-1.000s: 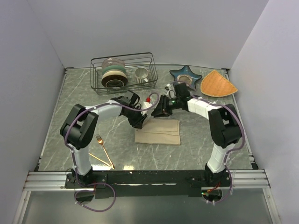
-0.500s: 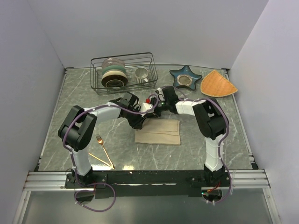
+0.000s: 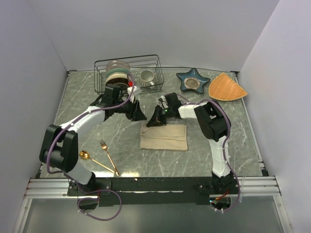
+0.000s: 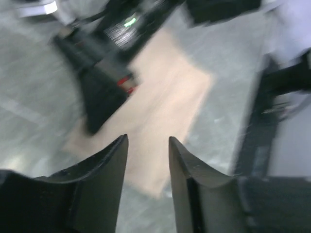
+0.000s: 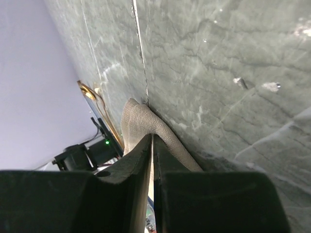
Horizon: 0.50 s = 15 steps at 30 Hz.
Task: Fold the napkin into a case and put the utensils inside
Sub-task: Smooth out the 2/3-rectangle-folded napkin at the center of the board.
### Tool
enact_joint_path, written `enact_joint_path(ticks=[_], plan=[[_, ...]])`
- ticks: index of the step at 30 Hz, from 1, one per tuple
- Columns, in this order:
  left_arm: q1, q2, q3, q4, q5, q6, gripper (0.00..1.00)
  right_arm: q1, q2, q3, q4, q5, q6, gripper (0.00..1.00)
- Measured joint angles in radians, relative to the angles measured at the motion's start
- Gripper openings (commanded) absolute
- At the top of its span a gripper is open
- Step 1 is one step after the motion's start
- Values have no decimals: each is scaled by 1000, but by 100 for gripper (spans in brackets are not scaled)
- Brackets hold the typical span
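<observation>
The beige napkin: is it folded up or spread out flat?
Folded. The napkin lies as a compact rectangle with a crease line running along it, and the right gripper pinches one corner.

Even, soft overhead light, sharp top view; heavy motion blur across the left wrist view.

Open grey marble tabletop (image 3: 243,141) lies right of and nearer than the folded beige cloth napkin (image 3: 165,137). The left gripper (image 3: 139,115) and the right gripper (image 3: 154,122) crowd its far-left corner. A black wire dish rack (image 3: 127,73) blocks the far left. A gold fork (image 3: 109,156) and gold spoon (image 3: 96,161) lie near left.
</observation>
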Motion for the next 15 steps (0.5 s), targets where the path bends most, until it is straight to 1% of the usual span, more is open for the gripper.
enact_joint_path(ticks=[1, 4, 7, 9, 11, 15], plan=[[1, -2, -8, 58, 47, -77, 37, 0, 0, 3, -6, 2, -7, 13], [-3, 52, -62, 227, 143, -270, 32, 0, 0, 6, -13, 3, -21, 13], [-5, 154, -143, 386, 204, -448, 29, 0, 0, 6, -13, 3, -23, 13], [-4, 229, -201, 461, 227, -555, 28, 0, 0, 8, -16, 3, -25, 13], [4, 284, -232, 501, 236, -623, 26, 0, 1, 13, -24, 3, -29, 13], [45, 402, -236, 554, 243, -710, 24, 0, 3, 25, -43, 1, -43, 15]])
